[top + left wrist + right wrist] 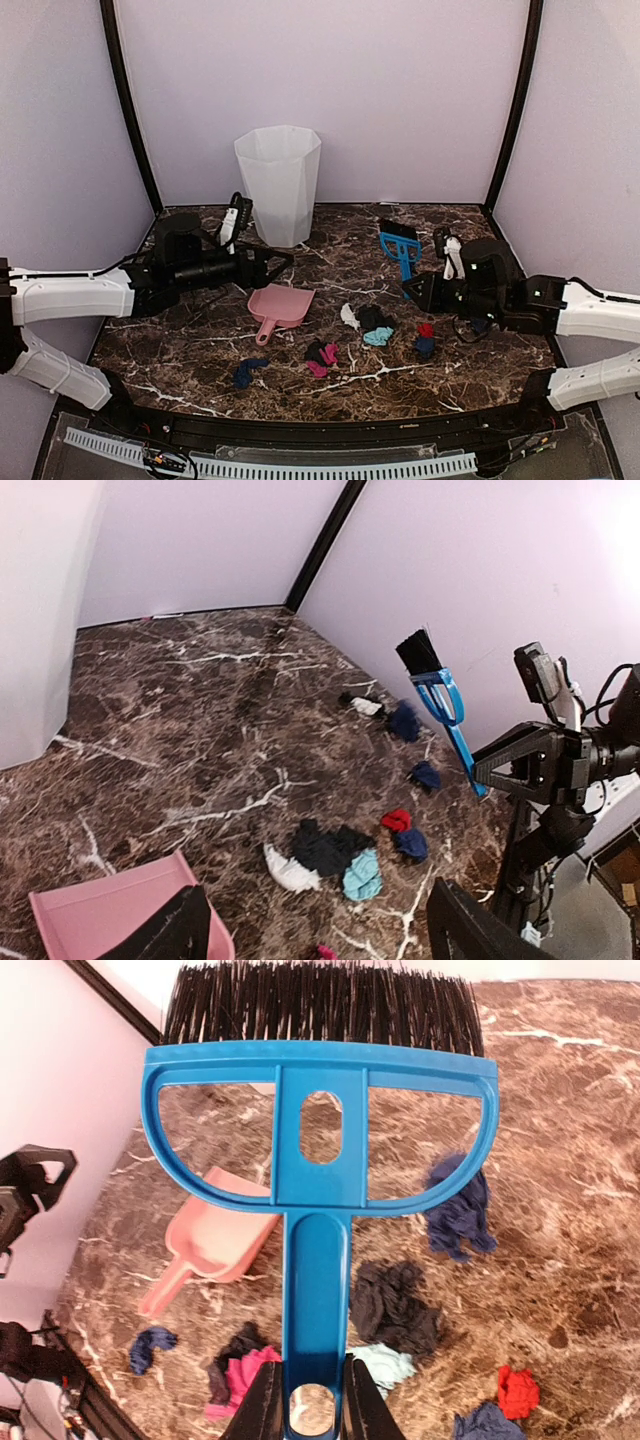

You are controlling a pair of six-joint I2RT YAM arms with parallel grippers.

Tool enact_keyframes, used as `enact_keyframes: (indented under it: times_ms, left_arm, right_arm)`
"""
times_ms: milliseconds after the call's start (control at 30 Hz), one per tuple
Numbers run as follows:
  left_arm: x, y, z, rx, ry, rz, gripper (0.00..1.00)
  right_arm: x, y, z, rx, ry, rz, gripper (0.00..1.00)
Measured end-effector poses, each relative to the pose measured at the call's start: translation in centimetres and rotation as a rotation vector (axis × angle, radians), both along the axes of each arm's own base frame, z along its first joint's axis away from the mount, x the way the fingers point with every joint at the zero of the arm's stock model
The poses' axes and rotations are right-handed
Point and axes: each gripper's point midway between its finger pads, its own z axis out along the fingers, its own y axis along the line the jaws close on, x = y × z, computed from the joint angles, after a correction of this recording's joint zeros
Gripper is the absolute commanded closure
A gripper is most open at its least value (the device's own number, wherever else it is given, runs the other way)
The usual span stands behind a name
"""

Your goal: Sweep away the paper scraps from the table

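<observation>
Several paper scraps lie on the dark marble table (190,345): a white (349,316), black (374,318) and teal (378,337) cluster, a red one (426,329) over a navy one (424,346), a black-and-magenta pair (322,354) and a navy one (247,372). My right gripper (418,290) is shut on the handle of the blue hand brush (320,1160), held above the table with its bristles pointing away. My left gripper (275,262) is open and empty, hovering just behind the pink dustpan (282,303). The left wrist view shows the cluster (325,847) beyond its fingertips (170,935).
A white bin (280,185) stands at the back, left of centre. The dustpan lies flat with its handle toward the front. Two more navy scraps (425,775) (404,721) lie near the right wall. Lilac walls close in the back and sides.
</observation>
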Motion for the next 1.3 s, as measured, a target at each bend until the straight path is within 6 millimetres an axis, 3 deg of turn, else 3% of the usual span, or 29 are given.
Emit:
enact_keyframes:
  times_ms: [133, 300, 433, 633, 933, 1133, 1233, 1300]
  left_arm:
    - [-0.4, -1.8, 2.2, -0.076, 0.0, -0.088, 0.25]
    - [-1.2, -3.9, 4.3, -0.155, 0.007, -0.203, 0.26]
    - [-1.6, -5.5, 5.5, -0.193, 0.006, -0.275, 0.26]
    - [-1.7, -7.2, 5.8, -0.215, 0.022, -0.328, 0.27]
    - [1.3, -9.3, 4.9, -0.228, 0.095, -0.257, 0.41]
    - [2.6, -10.1, 4.0, -0.236, 0.148, -0.226, 0.7]
    - [3.0, -10.0, 3.9, -0.236, 0.157, -0.198, 0.95]
    - [3.4, -10.0, 4.1, -0.237, 0.161, -0.177, 1.0]
  right_arm:
    - [-0.5, 1.1, 3.5, 0.144, -0.058, 0.083, 0.89]
    - [-1.4, 3.3, 5.0, 0.217, -0.084, 0.209, 0.9]
    - [-1.7, 4.5, 5.0, 0.224, -0.093, 0.27, 0.9]
    - [-1.0, 5.8, 4.0, 0.158, -0.089, 0.302, 0.91]
    - [-0.5, 8.0, 3.6, 0.0, -0.151, 0.327, 0.91]
    - [0.2, 8.1, 2.7, -0.117, -0.182, 0.308, 0.91]
    - [0.4, 8.0, 2.5, -0.159, -0.199, 0.301, 0.92]
    - [0.5, 7.9, 2.5, -0.178, -0.214, 0.297, 0.85]
